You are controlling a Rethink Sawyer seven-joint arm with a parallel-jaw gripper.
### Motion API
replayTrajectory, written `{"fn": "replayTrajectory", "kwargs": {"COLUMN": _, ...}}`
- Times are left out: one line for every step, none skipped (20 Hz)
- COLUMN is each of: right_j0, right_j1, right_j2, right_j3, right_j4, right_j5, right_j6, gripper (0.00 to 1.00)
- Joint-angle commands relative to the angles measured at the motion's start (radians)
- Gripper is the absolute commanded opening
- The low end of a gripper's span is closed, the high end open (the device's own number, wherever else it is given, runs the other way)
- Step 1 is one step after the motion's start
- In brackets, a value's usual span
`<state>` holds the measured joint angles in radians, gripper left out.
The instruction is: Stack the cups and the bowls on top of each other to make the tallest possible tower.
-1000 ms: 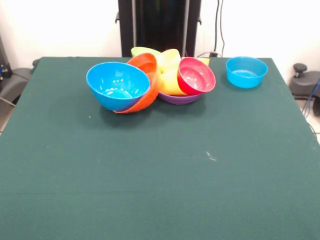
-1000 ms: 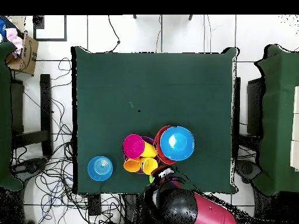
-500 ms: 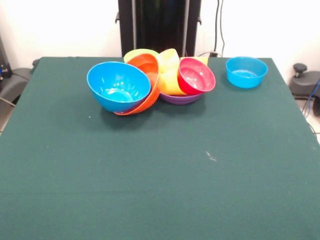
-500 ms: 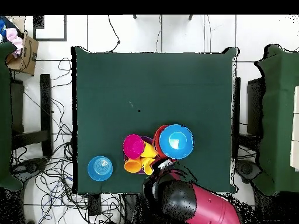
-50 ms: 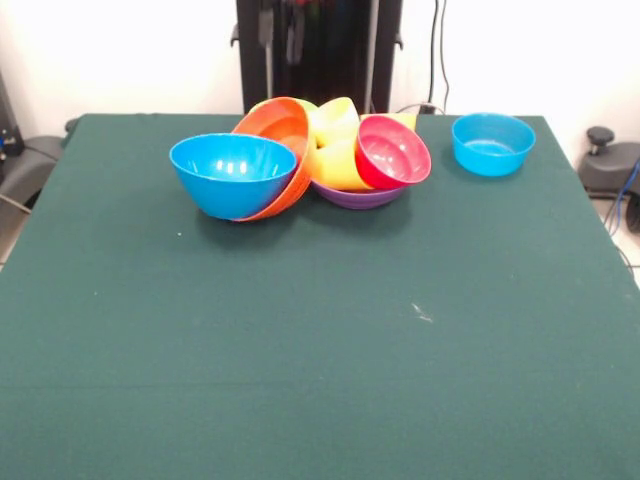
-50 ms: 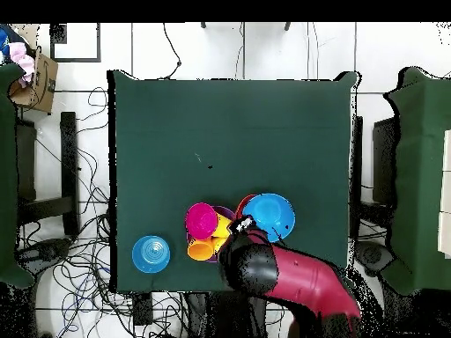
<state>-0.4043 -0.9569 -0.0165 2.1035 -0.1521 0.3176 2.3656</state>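
The pile sits near the far edge of the table. A large blue bowl (image 5: pixel 233 172) leans in an orange bowl (image 5: pixel 283 128). Beside them two yellow cups (image 5: pixel 337 140) and a small red bowl (image 5: pixel 392 151) rest in a purple bowl (image 5: pixel 360 196). In the overhead view I see the blue bowl (image 6: pixel 269 216), the red bowl (image 6: pixel 202 220), a yellow cup (image 6: pixel 222 228) and an orange cup (image 6: pixel 200 249). My gripper (image 5: pixel 280 28) hangs above and behind the orange bowl, only its tips showing. From above the gripper (image 6: pixel 240 226) is over the pile's middle, and the arm (image 6: pixel 286 277) hides what lies under it.
A small blue bowl (image 5: pixel 492 143) stands alone toward the far right corner, seen from above as the small blue bowl (image 6: pixel 151 253) near the table's bottom-left corner. The green table (image 5: pixel 320 330) stretches wide in front of the pile.
The arm has swung in from the base over the pile. The blue bowl, with the orange one behind it, has tipped from facing the camera to nearly level. The light green rim now barely shows.
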Motion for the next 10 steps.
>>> {"fn": "replayTrajectory", "kwargs": {"right_j0": 0.073, "right_j1": 0.334, "right_j2": -0.040, "right_j3": -0.155, "right_j4": -0.111, "right_j5": -0.168, "right_j6": 0.062, "gripper": 1.00}}
{"fn": "replayTrajectory", "kwargs": {"right_j0": 0.077, "right_j1": 0.362, "right_j2": -0.048, "right_j3": -0.177, "right_j4": -0.112, "right_j5": -0.177, "right_j6": 0.054, "gripper": 1.00}}
{"fn": "replayTrajectory", "kwargs": {"right_j0": 0.079, "right_j1": 0.376, "right_j2": -0.051, "right_j3": -0.189, "right_j4": -0.110, "right_j5": -0.180, "right_j6": 0.046, "gripper": 1.00}}
{"fn": "replayTrajectory", "kwargs": {"right_j0": 0.077, "right_j1": 0.401, "right_j2": -0.054, "right_j3": -0.214, "right_j4": -0.114, "right_j5": -0.187, "right_j6": 0.031, "gripper": 1.00}}
{"fn": "replayTrajectory", "kwargs": {"right_j0": 0.079, "right_j1": 0.413, "right_j2": -0.058, "right_j3": -0.227, "right_j4": -0.114, "right_j5": -0.188, "right_j6": 0.023, "gripper": 1.00}}
{"fn": "replayTrajectory", "kwargs": {"right_j0": 0.086, "right_j1": 0.426, "right_j2": -0.069, "right_j3": -0.252, "right_j4": -0.115, "right_j5": -0.183, "right_j6": 0.014, "gripper": 1.00}}
{"fn": "replayTrajectory", "kwargs": {"right_j0": 0.089, "right_j1": 0.433, "right_j2": -0.073, "right_j3": -0.262, "right_j4": -0.114, "right_j5": -0.182, "right_j6": 0.010, "gripper": 1.00}}
{"fn": "replayTrajectory", "kwargs": {"right_j0": 0.084, "right_j1": 0.441, "right_j2": -0.069, "right_j3": -0.278, "right_j4": -0.116, "right_j5": -0.176, "right_j6": 0.000, "gripper": 1.00}}
{"fn": "replayTrajectory", "kwargs": {"right_j0": 0.083, "right_j1": 0.444, "right_j2": -0.069, "right_j3": -0.282, "right_j4": -0.116, "right_j5": -0.176, "right_j6": -0.003, "gripper": 1.00}}
{"fn": "replayTrajectory", "kwargs": {"right_j0": 0.075, "right_j1": 0.447, "right_j2": -0.063, "right_j3": -0.295, "right_j4": -0.116, "right_j5": -0.167, "right_j6": -0.011, "gripper": 1.00}}
